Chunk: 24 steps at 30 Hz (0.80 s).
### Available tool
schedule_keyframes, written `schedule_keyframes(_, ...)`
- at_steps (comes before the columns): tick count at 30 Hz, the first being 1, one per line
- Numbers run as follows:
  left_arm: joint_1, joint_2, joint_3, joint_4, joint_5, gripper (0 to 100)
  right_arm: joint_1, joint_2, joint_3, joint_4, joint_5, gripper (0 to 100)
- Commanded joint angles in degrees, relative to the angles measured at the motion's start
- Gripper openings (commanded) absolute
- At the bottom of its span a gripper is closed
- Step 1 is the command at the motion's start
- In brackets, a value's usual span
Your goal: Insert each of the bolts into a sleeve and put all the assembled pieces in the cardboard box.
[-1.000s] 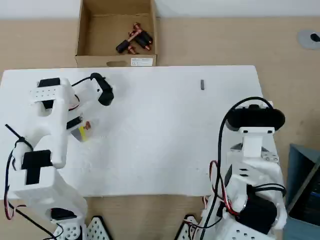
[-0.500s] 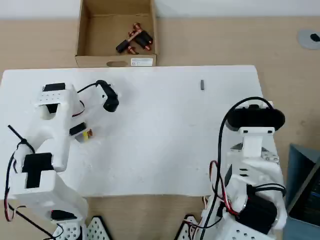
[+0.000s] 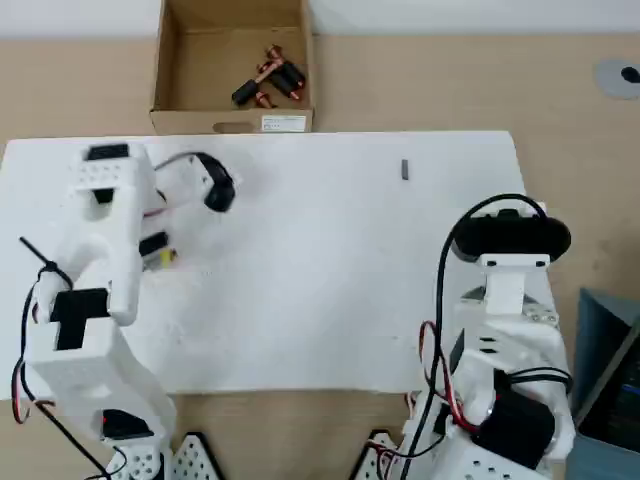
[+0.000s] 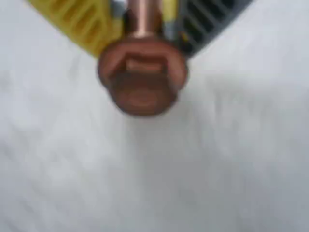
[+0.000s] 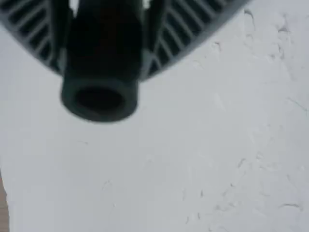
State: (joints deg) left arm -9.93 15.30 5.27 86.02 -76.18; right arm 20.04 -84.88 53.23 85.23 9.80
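Observation:
My left gripper is shut on a copper bolt, held by the shank between a yellow finger and a black one, with the head pointing down at the white mat. From above, the bolt sits at the mat's left side, under the left arm. My right gripper is shut on a black sleeve, whose open end hangs just above the mat. The right arm stands folded at the mat's right side. The cardboard box beyond the mat holds several assembled pieces.
A small dark piece lies alone on the white mat near its back edge. The mat rests on a wooden table. A grey bin stands at the right edge. A black cable loops beside the left arm.
The left arm has shifted slightly, carrying the bolt a little to the left. The right arm has not moved.

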Motion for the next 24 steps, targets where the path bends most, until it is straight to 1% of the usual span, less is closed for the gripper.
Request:
schedule_keyframes(1,0.2,-0.8,-12.1,10.7,2.2,0,0.4,-0.5,-3.2,-1.4,0.4,0.9)
schedule_keyframes(3,0.2,-0.8,-17.8,14.1,4.7,1,0.4,-0.2,-4.4,-1.1,0.4,0.9)
schedule_keyframes(7,0.1,-1.2,-25.8,14.4,14.3,1,0.4,-0.6,-5.1,-1.0,0.4,0.9)
schedule_keyframes(11,0.2,-7.9,-27.2,14.4,25.6,1,0.2,-0.6,-7.0,0.3,0.4,0.9)
schedule_keyframes(13,1.1,-13.1,-27.2,14.4,30.8,1,-1.6,-0.7,-8.0,1.8,0.4,0.9)
schedule_keyframes(18,4.2,-27.1,-22.6,14.4,37.4,1,-7.3,-0.7,-11.6,4.7,0.0,0.9)
schedule_keyframes(21,6.1,-35.4,-16.4,14.4,40.0,1,-8.2,-0.7,-13.4,5.2,0.0,0.9)
schedule_keyframes(24,7.6,-43.6,-9.5,14.3,44.3,1,-8.0,-0.7,-14.9,6.5,0.0,0.9)
